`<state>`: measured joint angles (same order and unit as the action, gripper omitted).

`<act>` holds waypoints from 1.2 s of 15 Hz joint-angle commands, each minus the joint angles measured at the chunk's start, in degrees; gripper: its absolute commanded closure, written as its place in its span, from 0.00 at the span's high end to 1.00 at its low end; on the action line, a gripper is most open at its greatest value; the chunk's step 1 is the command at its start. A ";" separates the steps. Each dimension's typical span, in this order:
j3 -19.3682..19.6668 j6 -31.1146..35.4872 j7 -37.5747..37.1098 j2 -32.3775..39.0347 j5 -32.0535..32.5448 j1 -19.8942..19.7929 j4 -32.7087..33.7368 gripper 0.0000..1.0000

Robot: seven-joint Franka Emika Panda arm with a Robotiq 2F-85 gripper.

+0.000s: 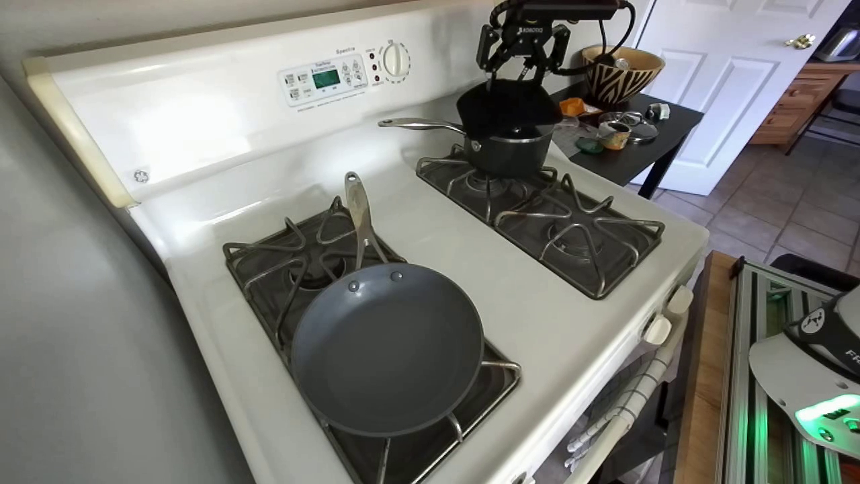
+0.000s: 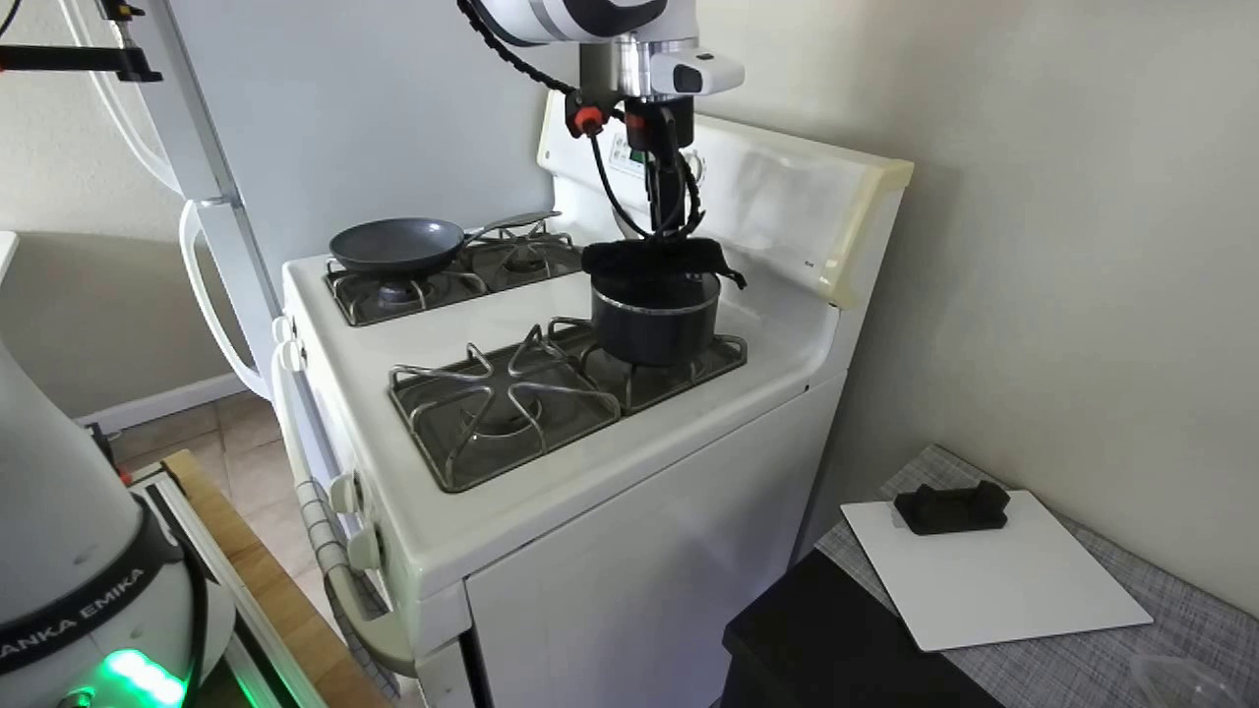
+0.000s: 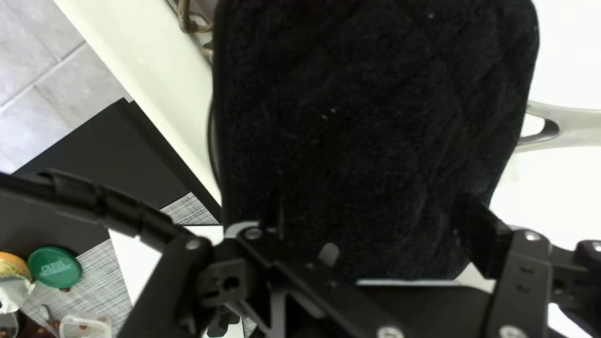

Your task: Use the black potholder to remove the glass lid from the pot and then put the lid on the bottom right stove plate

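The black pot (image 1: 507,158) stands on the back right burner; it also shows in an exterior view (image 2: 654,332). The black potholder (image 1: 500,107) is draped over its top, raised above the rim in an exterior view (image 2: 649,258). It fills the middle of the wrist view (image 3: 366,117). The glass lid is mostly hidden under the potholder. My gripper (image 1: 514,77) is directly above the potholder, pointing down. In the wrist view its fingers (image 3: 368,218) are wide apart, with potholder cloth between and below them. The bottom right stove plate (image 1: 578,235) is the front burner beside the pot.
The pot's metal handle (image 1: 420,124) points along the stove's back panel, toward the frying pan's side. A grey frying pan (image 1: 390,349) sits on the left burners. A side table holds a patterned bowl (image 1: 621,77), jars and another glass lid (image 1: 641,129). A white board (image 2: 993,580) lies there too.
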<state>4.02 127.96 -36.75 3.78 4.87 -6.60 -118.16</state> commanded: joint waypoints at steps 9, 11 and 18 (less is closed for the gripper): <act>1.01 -4.37 -2.35 3.09 1.08 1.35 2.17 0.10; 1.04 -4.67 -2.61 3.56 1.09 1.43 2.59 0.21; 1.25 -5.54 -3.31 5.59 1.60 1.93 3.47 0.07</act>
<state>4.36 124.08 -38.40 6.82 5.59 -5.87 -115.84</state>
